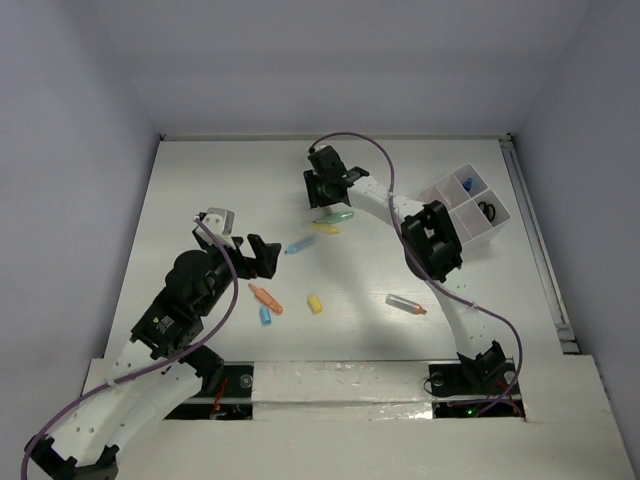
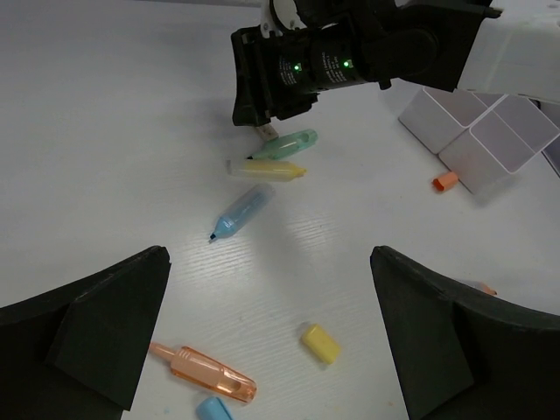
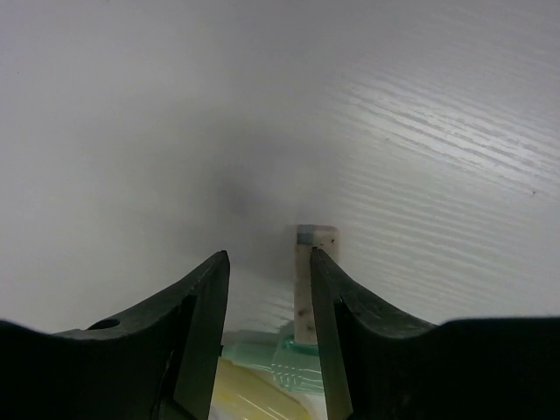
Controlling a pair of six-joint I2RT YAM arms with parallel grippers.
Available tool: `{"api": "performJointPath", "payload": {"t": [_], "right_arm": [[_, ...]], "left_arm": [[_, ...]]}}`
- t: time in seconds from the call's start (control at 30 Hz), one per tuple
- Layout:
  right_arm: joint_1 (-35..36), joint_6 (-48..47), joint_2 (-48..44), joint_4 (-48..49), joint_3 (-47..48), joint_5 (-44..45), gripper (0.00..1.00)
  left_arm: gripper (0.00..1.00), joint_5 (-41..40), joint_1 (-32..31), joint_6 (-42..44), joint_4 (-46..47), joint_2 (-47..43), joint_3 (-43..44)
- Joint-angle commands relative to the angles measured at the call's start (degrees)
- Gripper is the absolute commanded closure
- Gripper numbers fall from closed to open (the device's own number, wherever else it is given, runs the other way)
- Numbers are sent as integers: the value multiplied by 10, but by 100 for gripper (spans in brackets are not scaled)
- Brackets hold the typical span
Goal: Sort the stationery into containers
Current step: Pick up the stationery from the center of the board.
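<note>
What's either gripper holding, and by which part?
Left gripper: open, nothing. Right gripper is down at one end of the green highlighter; a grip cannot be told.

Table (image 1: 200, 190): white, faint wood grain, matte; evenly lit, soft shadows.
Back wall (image 1: 340, 60): plain pale grey, at the table's far edge.
Side walls (image 1: 60, 200): same grey, flanking the table.
Metal rail (image 1: 536, 240): along the table's right edge.

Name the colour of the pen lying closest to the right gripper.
The pen is pale, see-through green; the left wrist view shows it best.
</note>
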Motion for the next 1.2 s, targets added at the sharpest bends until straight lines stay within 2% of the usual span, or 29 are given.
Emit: {"api": "performJointPath", "payload": {"t": [0.0,0.13,0.33,0.63,0.8,1.17], "right_arm": [[10,11,16,-22,27,26,52],[10,13,21,-24,30,26,55],[10,4,-15,7,-11,36,50],[0,-12,-50,13,2,6,50],[-6,-13,-74,25,-31,12,48],[-12,-8,-34,-4,-31,-15,48]], "left_arm": [[1,6,3,4,27,-7,10],[1,6,3,3,27,-8,10],[1,8,3,3,27,-8,10],[1,7,3,3,26,-7,10],[1,7,3,3,24,-6,10],[1,7,3,4,27,-3,10]]}}
